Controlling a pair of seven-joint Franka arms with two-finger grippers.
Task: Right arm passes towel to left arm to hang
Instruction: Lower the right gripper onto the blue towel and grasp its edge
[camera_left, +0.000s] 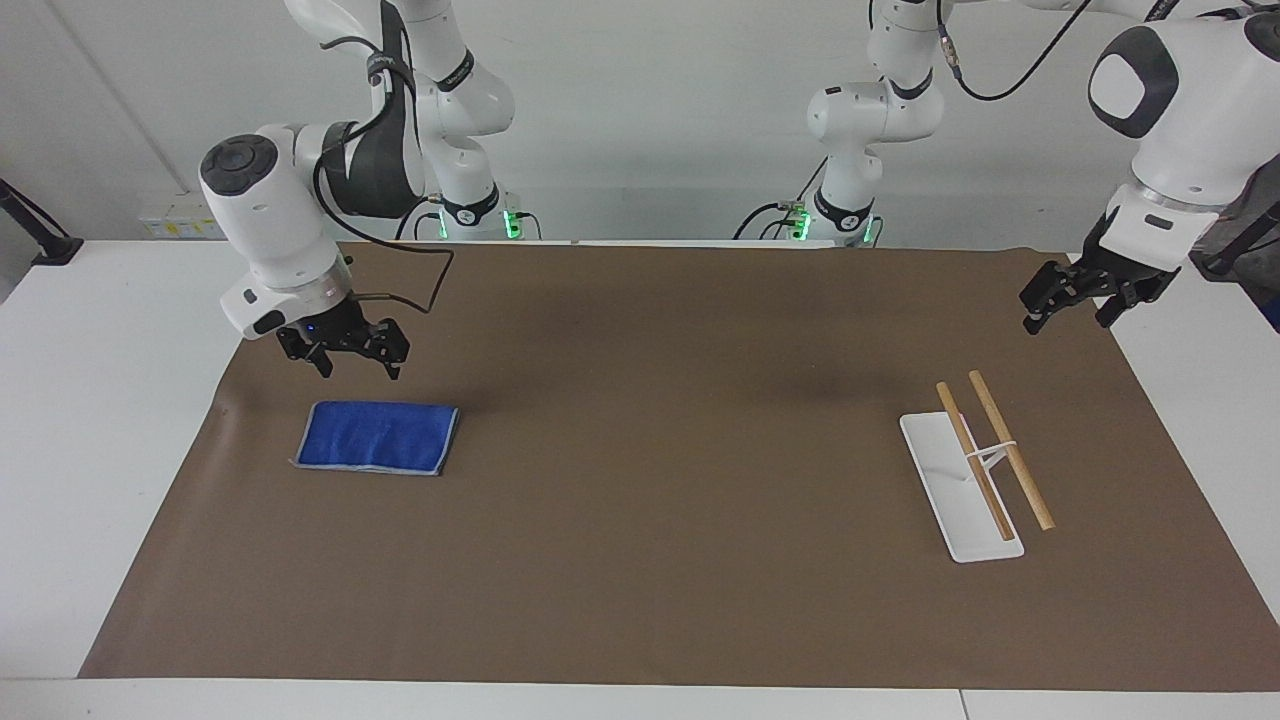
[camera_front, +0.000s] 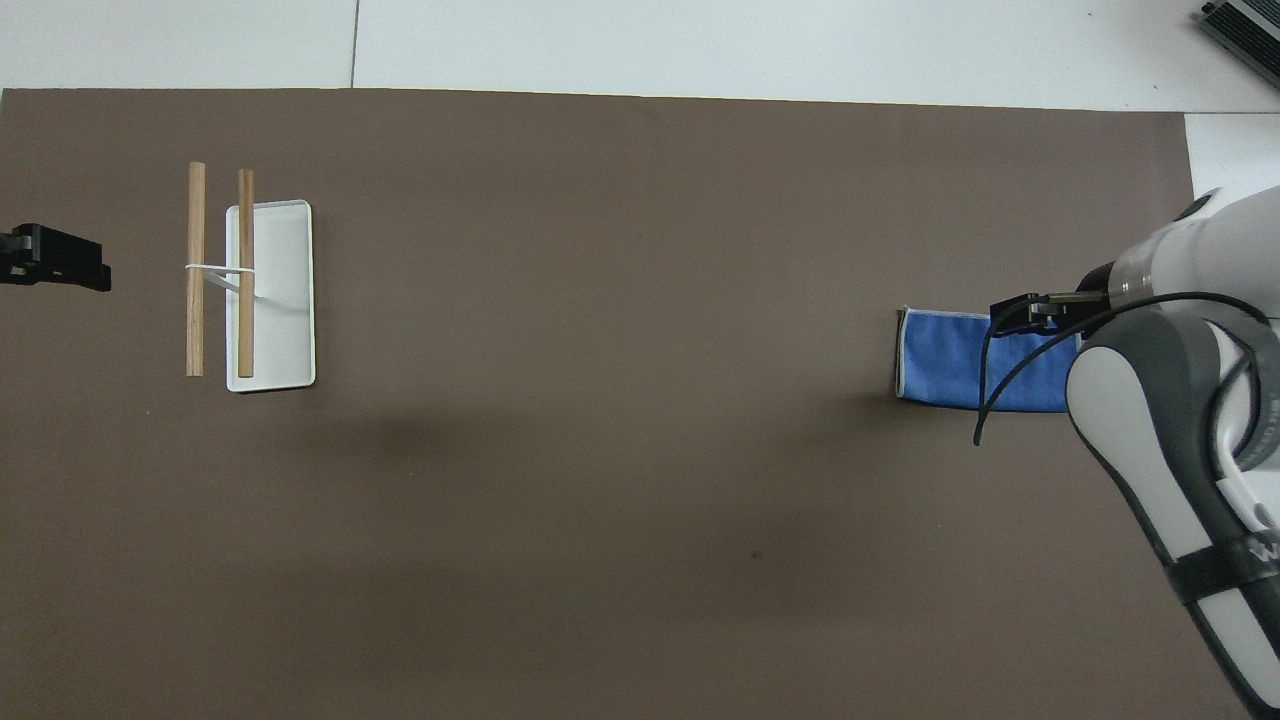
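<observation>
The right end effector (camera_left: 345, 358) hung over the brown mat (camera_left: 650, 480), fingers spread wide and holding nothing, well above the towel, toward its edge away from the robots. The left end effector (camera_left: 1085, 300) waited in the air over the mat's edge at the left arm's end, its fingers parted and empty too. The blue towel lay folded flat toward the right arm's end of the surface (camera_left: 90, 420), and the white rack (camera_left: 950, 480) with two wooden rails stood well apart at the left arm's end.
</observation>
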